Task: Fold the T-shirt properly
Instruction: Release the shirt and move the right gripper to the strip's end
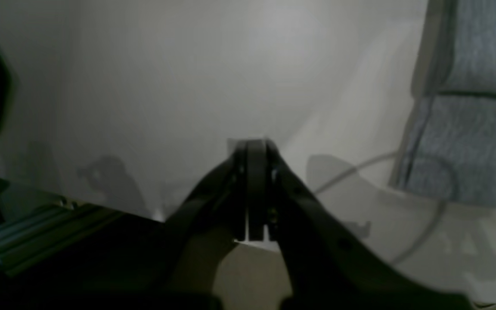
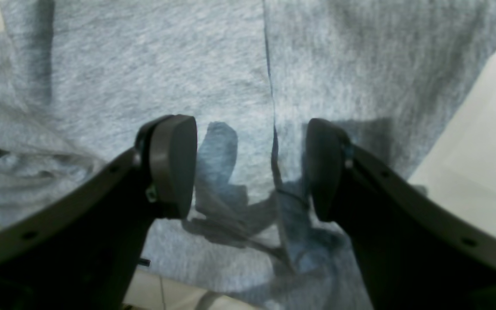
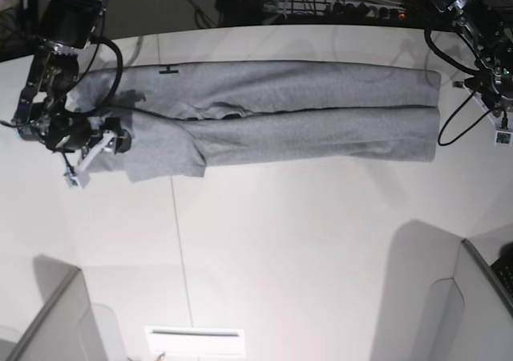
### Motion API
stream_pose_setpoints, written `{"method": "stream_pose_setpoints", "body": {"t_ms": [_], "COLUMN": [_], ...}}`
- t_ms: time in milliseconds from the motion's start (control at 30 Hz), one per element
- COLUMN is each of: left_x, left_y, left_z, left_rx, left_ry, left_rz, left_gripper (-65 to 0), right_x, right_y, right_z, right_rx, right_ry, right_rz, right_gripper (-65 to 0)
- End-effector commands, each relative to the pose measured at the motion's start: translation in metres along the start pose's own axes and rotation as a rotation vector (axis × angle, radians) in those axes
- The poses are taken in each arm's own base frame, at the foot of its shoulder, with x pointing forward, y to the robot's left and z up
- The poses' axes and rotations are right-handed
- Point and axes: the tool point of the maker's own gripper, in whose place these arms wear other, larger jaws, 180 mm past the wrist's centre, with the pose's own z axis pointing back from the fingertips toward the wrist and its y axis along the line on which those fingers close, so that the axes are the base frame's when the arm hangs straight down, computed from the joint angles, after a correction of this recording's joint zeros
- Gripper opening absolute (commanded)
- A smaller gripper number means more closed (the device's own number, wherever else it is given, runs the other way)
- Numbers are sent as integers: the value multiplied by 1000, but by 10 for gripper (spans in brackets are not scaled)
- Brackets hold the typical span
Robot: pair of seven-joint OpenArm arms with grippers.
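**Shirt folded lengthwise, cross folds left**

The desk [image 3: 264, 241] carries the shirt [image 3: 272, 120] at twelve o'clock, a long band, both sides laid inward. Shortening it remains, I judge. Right pincer [image 2: 251, 168] hangs wide above its nine-o'clock end, holding nothing. Left pincer [image 1: 254, 189] is closed, empty, at three o'clock. Cables [image 3: 457, 124] trail there.
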Motion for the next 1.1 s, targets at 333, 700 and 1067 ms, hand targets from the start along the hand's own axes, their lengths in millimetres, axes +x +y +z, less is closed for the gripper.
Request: {"method": "stream_pose_setpoints", "body": {"t_ms": [333,700,1067], "left_x": [10,7,9], "left_y": [10,10,11], "left_z": [5,5,5], "left_rx": [25,29,32], "left_ry": [-29,-21,-23], "left_rz": [-9,-12,-11], "left_gripper": [-650,-650,-650], "right_x": [2,-4,-9], "right_y": [7,9,20], "right_z": [0,9,38], "right_rx": [20,7,112], "right_ry": [-11,8,-66], "right_rz": [7,29,-30], "right_gripper": [-489,-650,-650]}}
